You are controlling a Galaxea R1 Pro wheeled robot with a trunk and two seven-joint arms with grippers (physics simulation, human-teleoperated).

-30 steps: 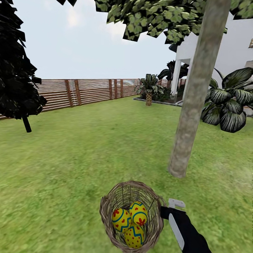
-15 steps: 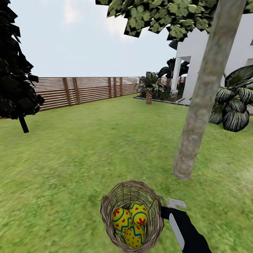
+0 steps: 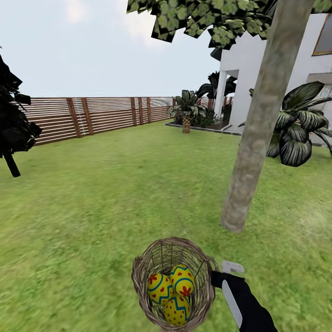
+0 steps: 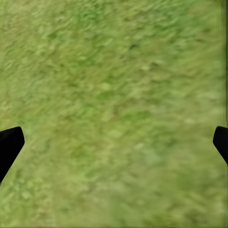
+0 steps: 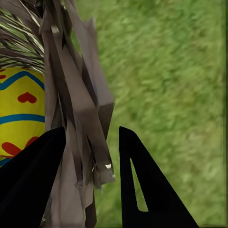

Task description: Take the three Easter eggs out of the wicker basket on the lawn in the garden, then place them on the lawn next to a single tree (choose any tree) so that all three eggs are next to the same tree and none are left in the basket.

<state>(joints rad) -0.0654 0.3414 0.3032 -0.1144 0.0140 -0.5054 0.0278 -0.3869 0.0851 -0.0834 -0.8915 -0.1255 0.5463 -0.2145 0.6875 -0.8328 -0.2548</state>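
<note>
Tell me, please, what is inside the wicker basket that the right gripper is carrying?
Three Easter eggs, yellow with blue zigzags and red marks, lie together inside the wicker basket, whose rim the right gripper clamps. The eggs cover the basket's bottom, so anything beneath them cannot be seen.

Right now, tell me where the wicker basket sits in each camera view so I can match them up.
Head view: the wicker basket is low in the middle, eggs inside, right gripper at its rim.
Right wrist view: the basket wall runs between the two fingers, an egg behind it.
Left wrist view: no basket, just the lawn.
Shared landmark: the yellow egg with red marks.
</note>
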